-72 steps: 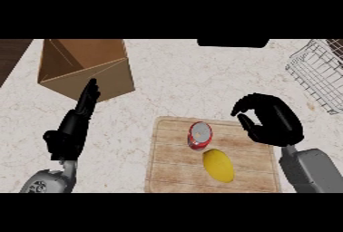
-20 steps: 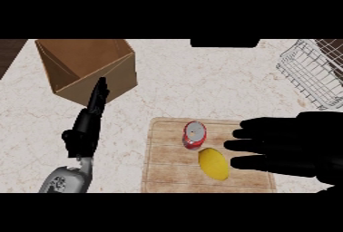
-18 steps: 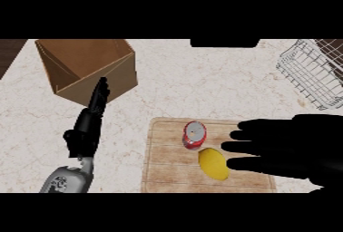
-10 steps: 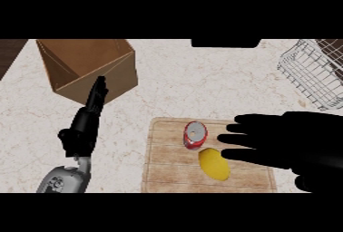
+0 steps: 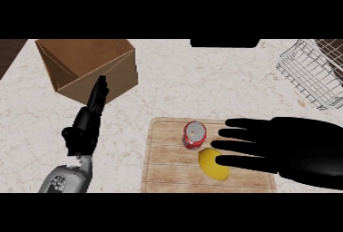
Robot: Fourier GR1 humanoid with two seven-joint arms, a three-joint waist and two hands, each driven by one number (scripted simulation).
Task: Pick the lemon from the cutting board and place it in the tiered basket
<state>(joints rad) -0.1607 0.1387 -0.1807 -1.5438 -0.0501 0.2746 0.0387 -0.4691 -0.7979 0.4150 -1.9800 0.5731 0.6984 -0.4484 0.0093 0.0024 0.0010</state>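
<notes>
The lemon (image 5: 214, 165) lies near the board's (image 5: 166, 167) middle, just beside a red can (image 5: 194, 134). The right hand (image 5: 295, 149) hovers over the board's right side, fingers (image 5: 242, 134) straight and spread wide, holding nothing. To grasp well, it should lower onto the lemon, curl round it without nudging the can, then carry it to the basket (image 5: 313, 72) at the bench's far right corner. The left hand (image 5: 85, 124) rests open left of the board.

One head view — steeply down on the counter (image 5: 201, 81), close above the cutting board (image 5: 167, 167).
</notes>
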